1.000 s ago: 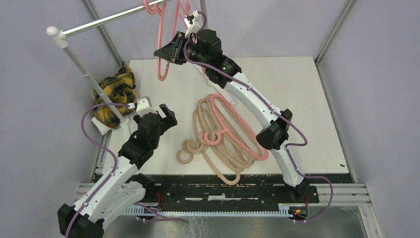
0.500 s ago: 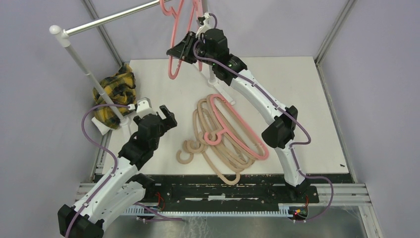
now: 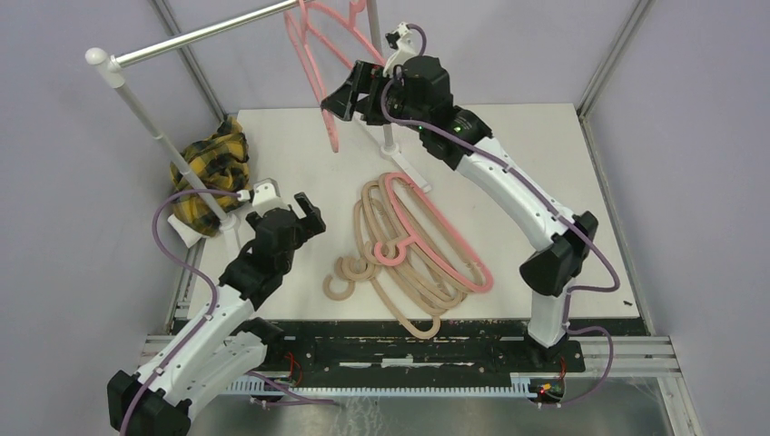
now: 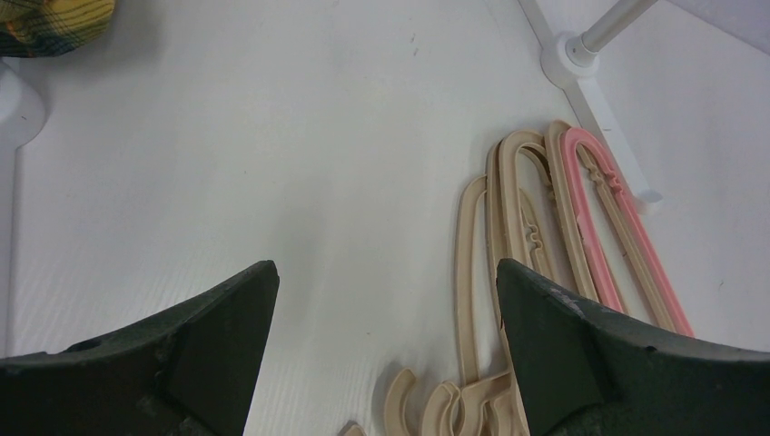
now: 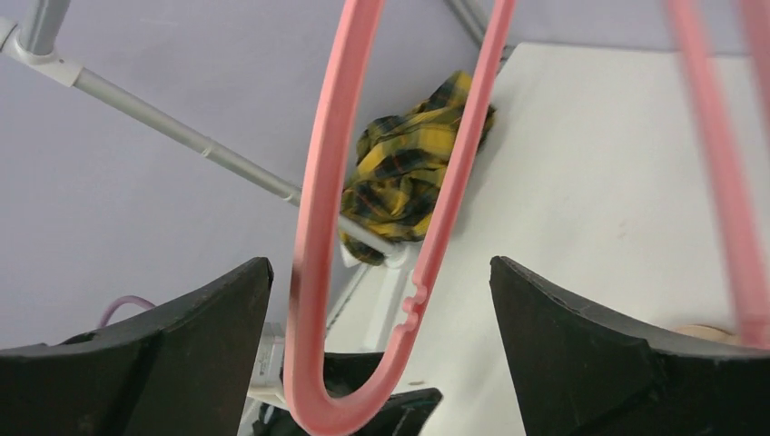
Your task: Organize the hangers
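Between the fingers of the right pincer [image 3: 343,94], raised high beside the rail [image 3: 209,34] of the clothes rack, hangs a pink hanger [image 5: 320,227]. Its jaws stand wide apart and grip nothing. The hanger's rounded end dips into the gap, closer to the left finger than to the right one, and in the wrist view no finger touches it. A second pink hanger [image 5: 722,200] shows as a blur just off the right finger. Past the gap and well below lies the plaid cloth [image 5: 409,173], bunched at the foot of one slanted rack post. The overhead view shows both pink hangers hooked on the rail above this pincer, with the rack's upright pole [image 3: 381,73] just behind its wrist.

Low over the white surface [image 4: 227,136], the left pincer [image 4: 386,272] also gapes wide, with nothing between its jaws. Ahead of it and off to its right lies the heap of beige hangers [image 4: 463,272], flat on the surface and overlapping one another. Their curved hooks point back toward this pincer, just ahead of its right finger. One more salmon hanger [image 4: 581,143] rests on the far right side of that heap, lying over the beige ones. Beyond the heap stands the white rack foot [image 4: 567,50]. A corner of the plaid cloth shows far ahead and to the left of the left finger. Neither finger touches the heap; bare surface lies straight ahead of the gap.
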Robot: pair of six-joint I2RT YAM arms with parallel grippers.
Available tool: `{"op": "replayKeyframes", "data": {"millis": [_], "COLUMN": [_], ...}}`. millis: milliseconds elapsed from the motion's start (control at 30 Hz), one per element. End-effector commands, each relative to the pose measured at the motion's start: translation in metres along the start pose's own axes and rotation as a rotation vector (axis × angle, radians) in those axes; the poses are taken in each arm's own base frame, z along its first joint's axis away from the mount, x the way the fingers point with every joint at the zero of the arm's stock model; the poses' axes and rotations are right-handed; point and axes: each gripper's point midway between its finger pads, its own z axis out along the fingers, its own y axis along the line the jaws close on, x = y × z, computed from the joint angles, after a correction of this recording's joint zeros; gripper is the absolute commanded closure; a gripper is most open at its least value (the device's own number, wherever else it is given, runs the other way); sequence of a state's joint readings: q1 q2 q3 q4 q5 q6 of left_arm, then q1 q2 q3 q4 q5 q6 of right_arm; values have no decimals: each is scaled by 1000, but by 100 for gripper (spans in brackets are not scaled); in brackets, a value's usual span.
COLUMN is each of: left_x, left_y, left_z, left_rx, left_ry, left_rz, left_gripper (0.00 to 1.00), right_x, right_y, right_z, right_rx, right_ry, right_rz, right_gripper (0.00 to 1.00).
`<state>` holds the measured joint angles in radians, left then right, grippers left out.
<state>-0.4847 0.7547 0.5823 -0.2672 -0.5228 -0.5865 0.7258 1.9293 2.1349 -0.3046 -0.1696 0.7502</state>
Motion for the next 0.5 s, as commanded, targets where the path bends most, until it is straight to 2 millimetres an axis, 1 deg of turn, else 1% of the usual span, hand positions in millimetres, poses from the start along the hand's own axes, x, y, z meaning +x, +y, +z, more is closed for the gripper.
{"op": "replayKeyframes", "data": {"millis": [0, 133, 200, 300, 367, 433, 467], "left_x": [-7, -3, -1, 0, 2, 3, 3], "left_y": [0, 4, 5, 11, 13, 13, 13], "left_z": [2, 4, 5, 7, 9, 10, 10], "left_rx": [-15, -37, -45, -78, -94, -99, -100], "left_ry": [-29, -21, -13, -13, -10, -7, -6], "left_rz": [-13, -2, 5, 16, 23, 25, 26], "left_gripper": [4, 4, 3, 3, 2, 2, 2], "right_x": [-43, -49, -52, -52, -45, -32, -22], "right_y": [12, 1, -2, -20, -31, -44, -51], "right_z": [-55, -90, -112, -146, -165, -181, -187], "right_rx": [64, 151, 212, 352, 417, 456, 471], "right_ry": [-119, -156, -185, -195, -178, -143, -109], "right_rz": [-195, -316, -399, -509, -555, -576, -584], "right_gripper": [2, 1, 1, 1, 1, 1, 2]}}
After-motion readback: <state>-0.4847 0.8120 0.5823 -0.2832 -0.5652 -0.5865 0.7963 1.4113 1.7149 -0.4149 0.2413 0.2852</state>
